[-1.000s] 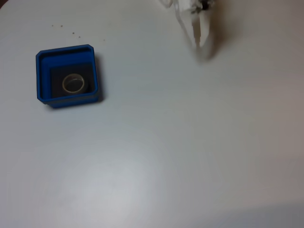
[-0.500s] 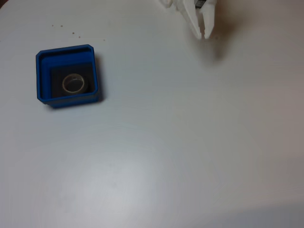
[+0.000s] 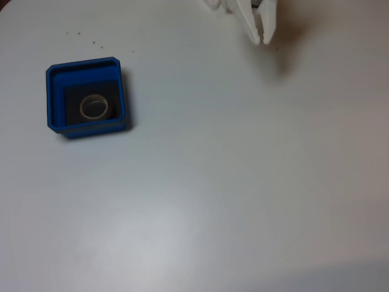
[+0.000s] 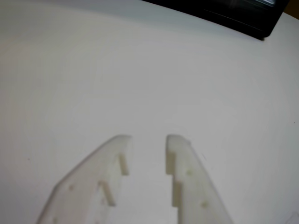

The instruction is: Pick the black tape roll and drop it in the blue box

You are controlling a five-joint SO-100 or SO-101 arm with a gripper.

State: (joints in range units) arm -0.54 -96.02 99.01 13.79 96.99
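The blue box (image 3: 85, 66) sits on the white table at the left of the fixed view. Inside it, flat on the dark floor, lies the black tape roll (image 3: 81, 108); its pale core ring stands out, while the black outer band blends into the floor. My white gripper (image 3: 262, 40) hangs at the top edge, far to the right of the box and well clear of it. In the wrist view my gripper (image 4: 148, 138) is open by a narrow gap, with bare table between the fingers.
A black object (image 4: 233, 14) runs along the top right of the wrist view, beyond the fingertips. A few small dark specks (image 3: 85, 36) lie on the table above the box.
The gripper has pulled back toward the top edge of the fixed view since a second ago. Box and tape roll have not moved.
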